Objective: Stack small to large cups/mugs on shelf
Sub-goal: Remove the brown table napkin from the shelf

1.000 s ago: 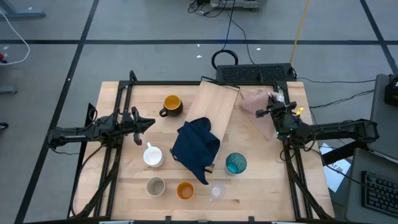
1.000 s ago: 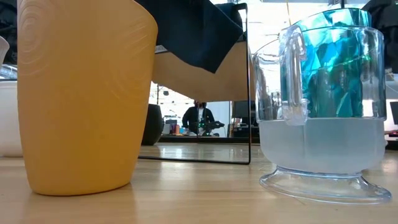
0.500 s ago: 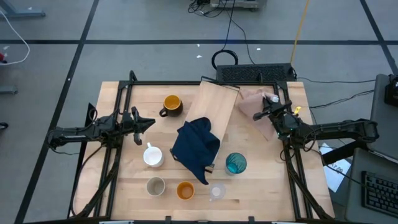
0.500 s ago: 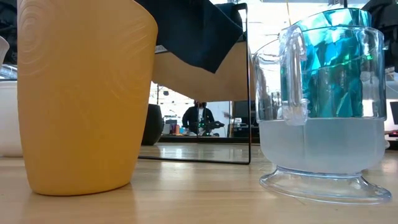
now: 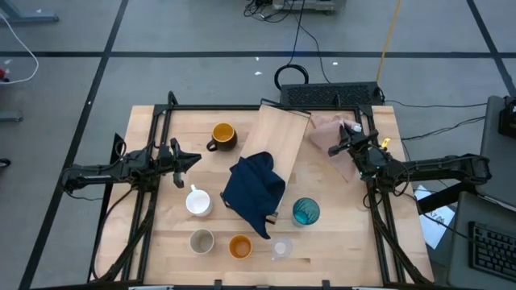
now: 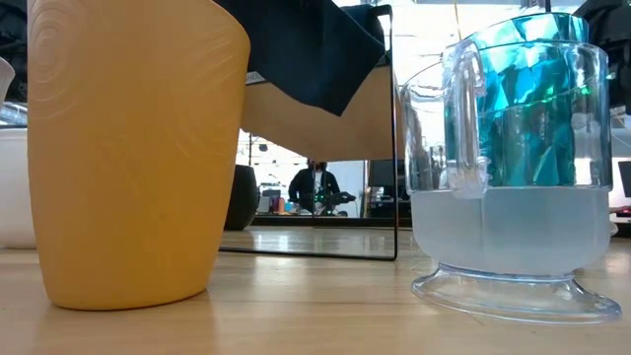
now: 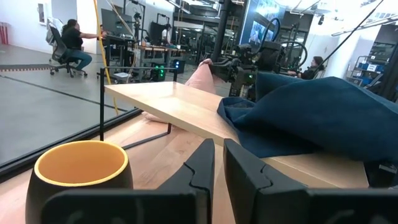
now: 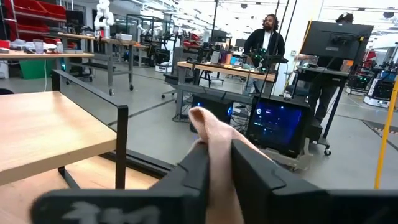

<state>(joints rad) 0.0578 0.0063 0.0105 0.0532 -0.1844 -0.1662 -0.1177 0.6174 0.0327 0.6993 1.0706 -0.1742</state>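
The shelf (image 5: 278, 137) lies on the wooden table (image 5: 145, 235), the right gripper (image 5: 345, 143) opening to release a pink cloth (image 5: 330, 133) still between its fingers.

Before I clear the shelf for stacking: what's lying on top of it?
A crumpled navy cloth covers the near half of the shelf; anything beneath it is hidden. The far half is bare.

cloth (image 5: 254, 192) draped on shelf (image 5: 278, 137), tumbler (image 5: 305, 212) right of cloth, mug (image 5: 222, 135) left of shelf

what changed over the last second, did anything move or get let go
The right gripper shifted slightly left, toward the shelf, pulling the pink cloth with it; its fingers have begun to open around the cloth. The left gripper, cups, navy cloth and shelf stayed put.
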